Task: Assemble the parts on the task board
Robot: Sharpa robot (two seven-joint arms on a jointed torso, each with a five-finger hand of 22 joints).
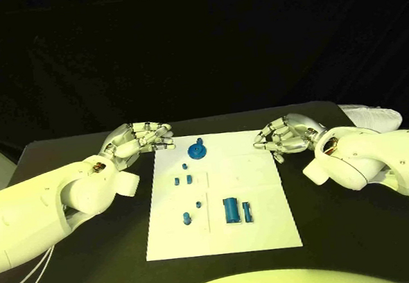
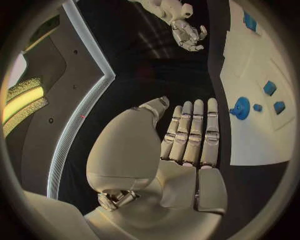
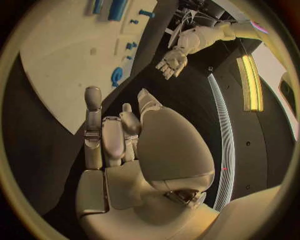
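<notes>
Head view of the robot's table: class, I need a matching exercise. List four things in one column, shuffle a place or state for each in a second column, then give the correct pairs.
Things
1. round blue part with a knob
2. tall blue rectangular block
3. silver left hand
4. silver right hand

Places or states
A. holds nothing, by the white task board's far right corner
B. near the board's far edge
C. holds nothing, by the board's far left corner
D. on the board's near half

Pairs: 1-B, 2-D, 3-C, 4-A

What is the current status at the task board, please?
Left hand part open and right hand mostly curled, flanking the task board. Blue parts untouched. Nothing in the way.
</notes>
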